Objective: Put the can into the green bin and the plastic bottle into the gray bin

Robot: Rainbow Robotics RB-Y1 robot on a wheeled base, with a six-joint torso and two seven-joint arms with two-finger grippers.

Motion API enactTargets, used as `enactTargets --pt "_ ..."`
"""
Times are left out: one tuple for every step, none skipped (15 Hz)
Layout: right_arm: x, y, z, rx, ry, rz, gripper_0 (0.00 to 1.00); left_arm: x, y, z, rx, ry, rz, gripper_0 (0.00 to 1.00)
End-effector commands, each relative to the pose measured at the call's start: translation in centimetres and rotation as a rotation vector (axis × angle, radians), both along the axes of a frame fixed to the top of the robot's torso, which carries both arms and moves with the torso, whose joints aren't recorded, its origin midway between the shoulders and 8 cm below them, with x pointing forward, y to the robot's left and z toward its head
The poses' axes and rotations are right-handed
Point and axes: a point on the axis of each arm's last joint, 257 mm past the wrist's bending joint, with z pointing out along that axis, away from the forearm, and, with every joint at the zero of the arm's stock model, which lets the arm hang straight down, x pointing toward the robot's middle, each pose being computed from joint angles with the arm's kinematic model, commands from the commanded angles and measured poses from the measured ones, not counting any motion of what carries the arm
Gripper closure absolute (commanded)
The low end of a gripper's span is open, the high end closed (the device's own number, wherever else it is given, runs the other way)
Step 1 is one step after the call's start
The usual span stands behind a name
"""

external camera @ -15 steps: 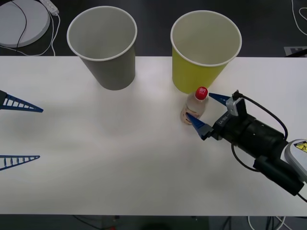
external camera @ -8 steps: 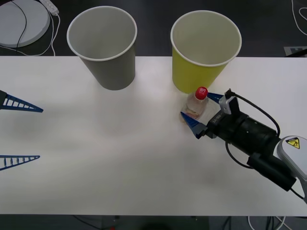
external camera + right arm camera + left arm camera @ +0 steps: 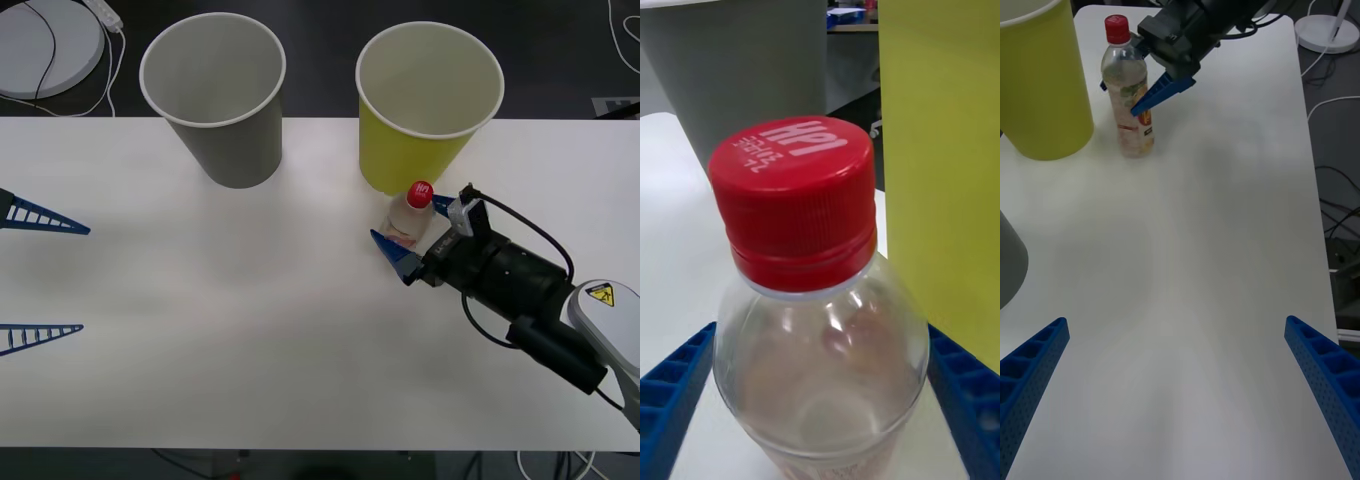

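The plastic bottle, clear with a red cap, stands upright on the white table just in front of the green bin. My right gripper is open, with one blue finger on each side of the bottle's body. The gray bin stands upright to the left of the green one. At the table's left edge my left gripper rests open, holding nothing. The can is out of view.
A white round disc with cables lies beyond the table's far left corner. The white table stretches bare between the two arms. Black cables trail from the right wrist.
My right gripper has slid forward and left, so its fingers now reach around the bottle instead of stopping short of it. Bottle, bins and left arm have stayed put.
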Motion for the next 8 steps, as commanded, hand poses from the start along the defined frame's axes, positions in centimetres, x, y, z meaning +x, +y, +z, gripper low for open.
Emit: enactTargets --pt "0.04 0.01 0.05 0.000 -0.001 0.000 1.00 0.00 0.00 0.00 0.000 0.000 0.000 0.00" --pt "-0.01 0.10 -0.02 -0.001 0.000 0.001 1.00 0.00 0.00 0.00 0.000 0.000 0.000 0.00" --pt "-0.01 0.10 -0.02 -0.001 0.000 0.001 1.00 0.00 0.00 0.00 0.000 0.000 0.000 0.00" --pt "-0.03 0.13 -0.03 -0.001 0.000 0.002 1.00 0.00 0.00 0.00 0.000 0.000 0.000 0.00" --pt "-0.03 0.13 -0.05 -0.002 0.000 0.002 1.00 0.00 0.00 0.00 0.000 0.000 0.000 0.00" --pt "-0.03 0.13 -0.05 -0.002 0.000 0.002 1.00 0.00 0.00 0.00 0.000 0.000 0.000 0.00" --pt "-0.03 0.13 -0.05 -0.002 0.000 0.002 1.00 0.00 0.00 0.00 0.000 0.000 0.000 0.00" --pt "-0.03 0.13 -0.03 -0.001 0.000 0.002 1.00 0.00 0.00 0.00 0.000 0.000 0.000 0.00"
